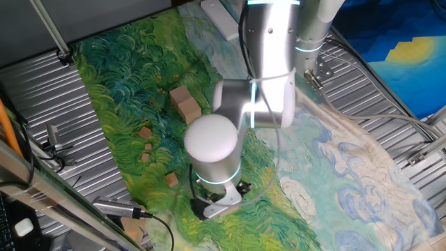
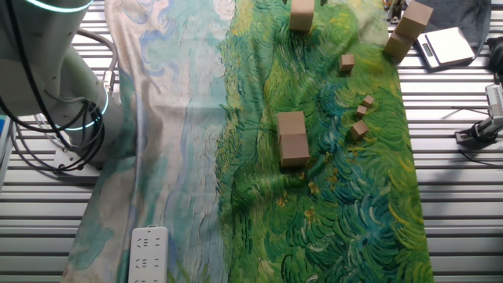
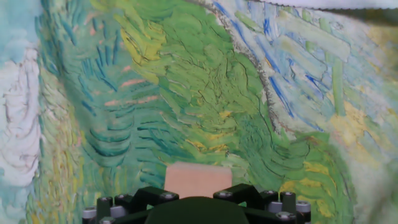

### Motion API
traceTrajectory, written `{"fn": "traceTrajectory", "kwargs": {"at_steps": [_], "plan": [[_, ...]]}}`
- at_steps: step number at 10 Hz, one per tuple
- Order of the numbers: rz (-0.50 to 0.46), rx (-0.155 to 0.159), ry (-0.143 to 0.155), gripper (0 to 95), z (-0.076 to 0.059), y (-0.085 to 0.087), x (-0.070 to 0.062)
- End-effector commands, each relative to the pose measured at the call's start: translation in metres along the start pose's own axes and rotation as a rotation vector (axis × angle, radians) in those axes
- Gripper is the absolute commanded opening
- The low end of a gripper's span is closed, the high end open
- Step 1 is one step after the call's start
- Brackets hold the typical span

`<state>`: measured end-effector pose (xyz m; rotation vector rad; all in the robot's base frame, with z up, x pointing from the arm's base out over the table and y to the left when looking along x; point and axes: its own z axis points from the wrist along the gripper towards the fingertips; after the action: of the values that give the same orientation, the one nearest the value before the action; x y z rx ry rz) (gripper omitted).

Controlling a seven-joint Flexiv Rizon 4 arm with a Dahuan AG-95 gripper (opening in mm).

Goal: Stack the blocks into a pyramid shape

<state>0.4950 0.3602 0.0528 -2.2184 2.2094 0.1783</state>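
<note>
Two larger tan blocks sit touching, one behind the other, mid-cloth; they also show in one fixed view. A third larger block stands at the cloth's far end. In the hand view a tan block lies below my gripper, between its black finger mounts. The fingertips are hidden, so the grip cannot be read. In one fixed view the gripper is low over the cloth's near edge, mostly hidden by the arm. Several small blocks lie scattered on the green part.
Two more tan blocks stand off the cloth by a white scale. A power strip lies on the cloth's corner. The arm's base stands on the slatted metal table. A cable and a clamp lie beside the cloth.
</note>
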Motion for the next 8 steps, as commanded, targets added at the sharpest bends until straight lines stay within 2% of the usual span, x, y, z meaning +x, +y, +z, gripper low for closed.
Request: {"fn": "traceTrajectory", "kwargs": {"at_steps": [1, 4, 7, 8], "plan": [[0.000, 0.017, 0.017, 95.0, 0.001, 0.002, 0.000], [0.001, 0.042, 0.044, 95.0, 0.006, 0.005, -0.003], [0.000, 0.060, 0.052, 95.0, 0.012, 0.006, -0.002], [0.005, 0.063, 0.052, 76.0, 0.014, 0.006, -0.002]]}}
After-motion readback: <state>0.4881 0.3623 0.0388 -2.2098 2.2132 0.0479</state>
